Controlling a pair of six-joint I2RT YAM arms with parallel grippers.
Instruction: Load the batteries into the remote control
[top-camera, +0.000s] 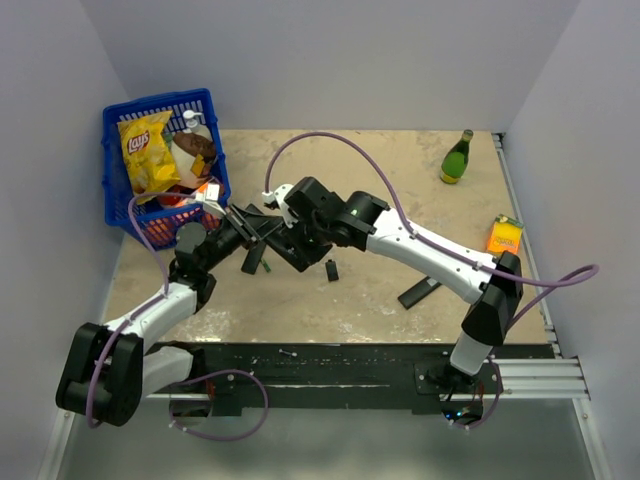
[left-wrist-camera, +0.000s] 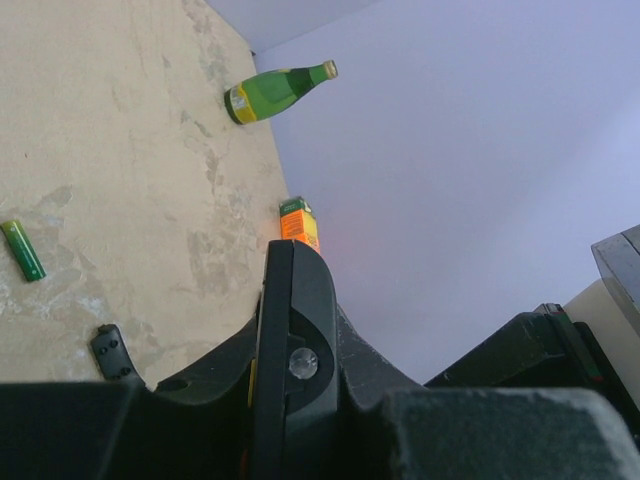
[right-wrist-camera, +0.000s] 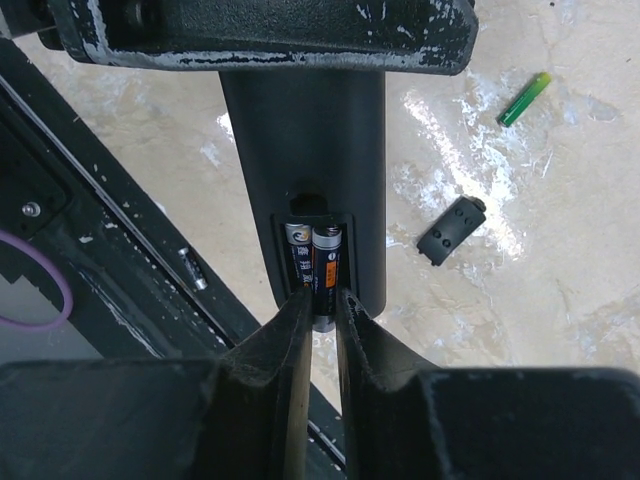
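Fingers (right-wrist-camera: 290, 340) of my right claw (right-wrist-camera: 322, 315) pinched one of two batteries (right-wrist-camera: 313, 262) seated in the remote control (right-wrist-camera: 300, 140), which my left claw (top-camera: 255, 232) clamped above the desk (top-camera: 400, 180).

Only thing I can actually read is "Lay's" on the yellow chip bag (top-camera: 148, 150) in the blue basket (top-camera: 112, 125). The batteries (right-wrist-camera: 314, 262) in the remote (right-wrist-camera: 300, 150) have some print, too small for me. Same with the green bottle's (left-wrist-camera: 275, 90) yellow label and the orange carton (left-wrist-camera: 299, 222): no luck.
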